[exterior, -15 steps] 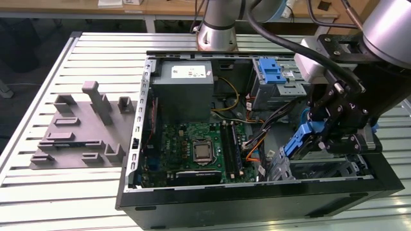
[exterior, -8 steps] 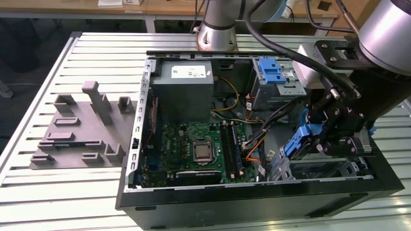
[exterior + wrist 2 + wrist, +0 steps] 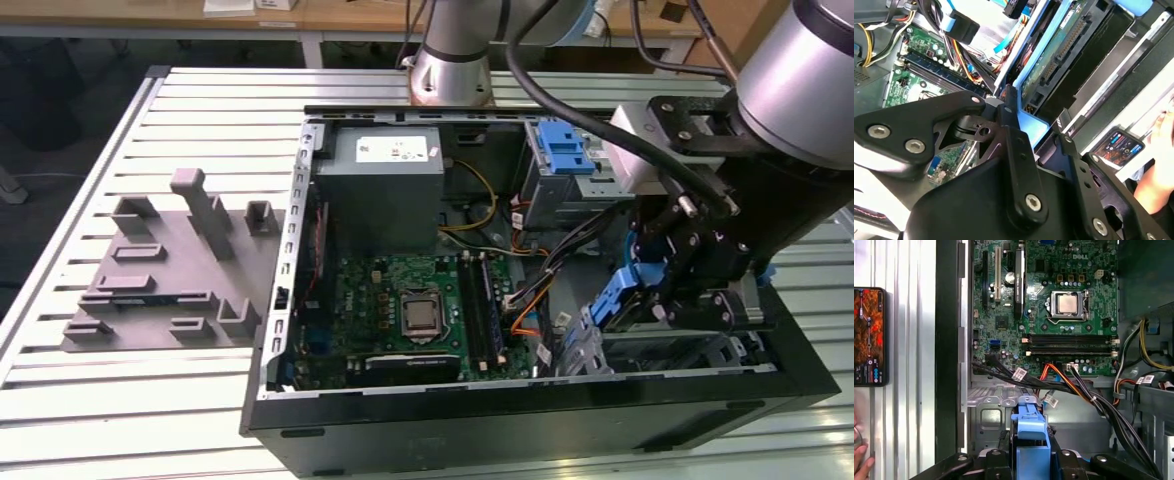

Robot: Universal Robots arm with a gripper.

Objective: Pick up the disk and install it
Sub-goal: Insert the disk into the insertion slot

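The disk (image 3: 622,300) stands on edge, tilted, at the metal drive cage (image 3: 667,352) in the case's near corner on the exterior view's right. My gripper (image 3: 683,292) is shut on its blue end handle. In the second wrist view the black fingers (image 3: 1010,131) clamp the blue handle (image 3: 1030,126), and beyond it the disk's green circuit board (image 3: 1054,55) and blue rail run into the bay. The first wrist view has the blue handle (image 3: 1029,437) held in my gripper (image 3: 1030,460), above the cage's metal wall (image 3: 985,415).
The open computer case (image 3: 534,400) holds a green motherboard (image 3: 414,310), a grey power-supply box (image 3: 387,160), a blue latch bracket (image 3: 567,145) and loose cables (image 3: 1074,385). A grey fixture (image 3: 160,270) lies on the slatted table. A phone (image 3: 869,335) and a person's hand (image 3: 1159,165) are beside the case.
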